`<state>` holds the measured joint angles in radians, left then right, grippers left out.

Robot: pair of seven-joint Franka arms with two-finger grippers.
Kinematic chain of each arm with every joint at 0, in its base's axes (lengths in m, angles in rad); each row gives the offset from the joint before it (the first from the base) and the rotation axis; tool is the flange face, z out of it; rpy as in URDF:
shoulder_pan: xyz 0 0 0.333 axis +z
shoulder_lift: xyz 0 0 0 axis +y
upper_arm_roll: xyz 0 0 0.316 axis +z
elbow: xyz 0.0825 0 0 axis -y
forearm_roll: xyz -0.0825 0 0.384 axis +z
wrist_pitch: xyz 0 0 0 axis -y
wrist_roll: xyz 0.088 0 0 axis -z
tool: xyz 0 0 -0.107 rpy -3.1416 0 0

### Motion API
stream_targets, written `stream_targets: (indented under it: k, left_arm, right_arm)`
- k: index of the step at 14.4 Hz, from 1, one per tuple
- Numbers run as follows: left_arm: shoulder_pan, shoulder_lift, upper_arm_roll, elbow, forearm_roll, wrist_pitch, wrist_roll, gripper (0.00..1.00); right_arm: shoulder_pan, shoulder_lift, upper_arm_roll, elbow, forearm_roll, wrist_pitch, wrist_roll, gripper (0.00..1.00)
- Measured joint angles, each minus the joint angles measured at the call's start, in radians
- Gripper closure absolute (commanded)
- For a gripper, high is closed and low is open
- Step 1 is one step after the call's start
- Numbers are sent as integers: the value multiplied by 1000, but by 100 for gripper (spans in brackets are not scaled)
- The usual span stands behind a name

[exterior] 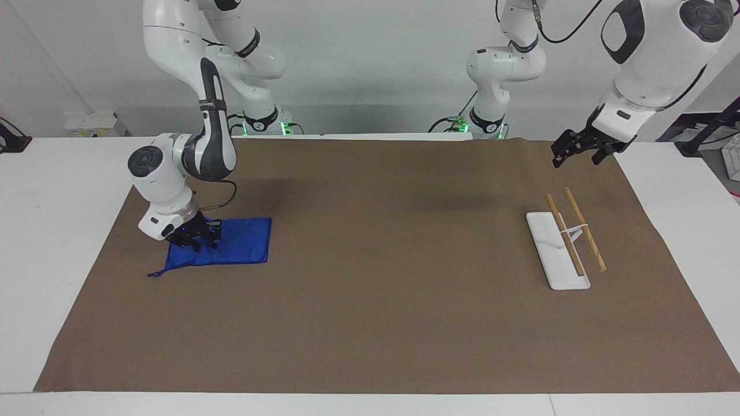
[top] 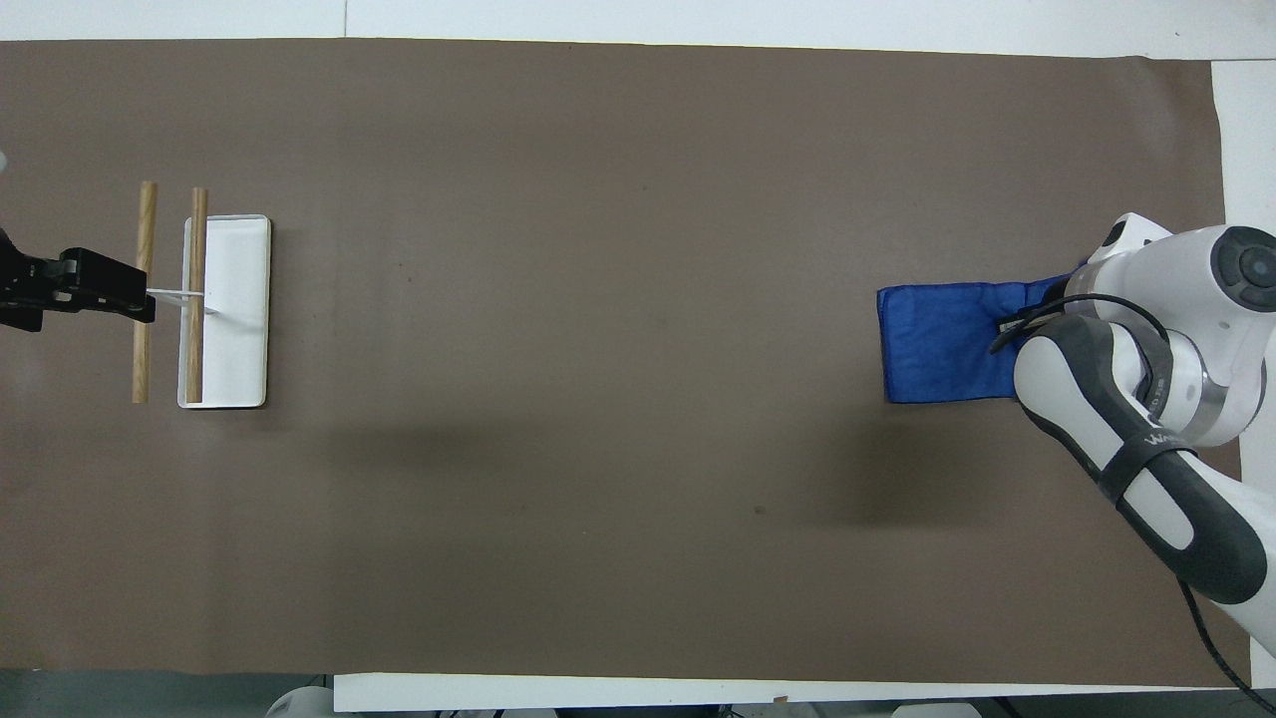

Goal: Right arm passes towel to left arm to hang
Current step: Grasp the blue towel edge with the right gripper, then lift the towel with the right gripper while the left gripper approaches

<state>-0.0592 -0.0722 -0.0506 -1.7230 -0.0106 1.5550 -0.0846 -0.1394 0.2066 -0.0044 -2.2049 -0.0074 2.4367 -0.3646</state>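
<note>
I have the right gripper [exterior: 195, 238] pinching the towel [exterior: 234, 248]; next I lift toward the rack [exterior: 558, 251], where the left gripper [exterior: 578, 151] waits spread.

Right gripper [exterior: 195, 238] is low, wrist bent down; left gripper [exterior: 580, 149] hangs raised.

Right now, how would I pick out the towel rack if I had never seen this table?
Start at the brown mat and go to the left arm's end of it. The towel rack stands there: a white tray base carrying two parallel wooden rods. The only other thing on the mat is the blue towel.
</note>
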Motion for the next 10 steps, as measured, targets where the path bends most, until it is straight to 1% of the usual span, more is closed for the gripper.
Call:
stream_targets:
  k: [4, 5, 7, 8, 10]
  left_arm:
    - [0, -1, 0, -1, 0, 1, -9, 0]
    - [-1, -2, -1, -1, -1, 1, -16, 0]
    - [-7, -2, -5, -1, -3, 1, -39, 0]
    - [-10, -3, -5, -1, -4, 2, -70, 0]
    - [-12, -3, -6, -1, -31, 8, -171, 0]
  right_arm:
    - [-4, 0, -1, 5, 0, -5, 2, 100]
    - [-4, -2, 0, 14, 2, -28, 20, 100]
    - [-3, -17, 20, 66, 2, -145, 133, 100]
    - [-2, -32, 45, 99, 2, -215, 213, 100]
    - [3, -69, 121, 158, 2, -344, 437, 100]
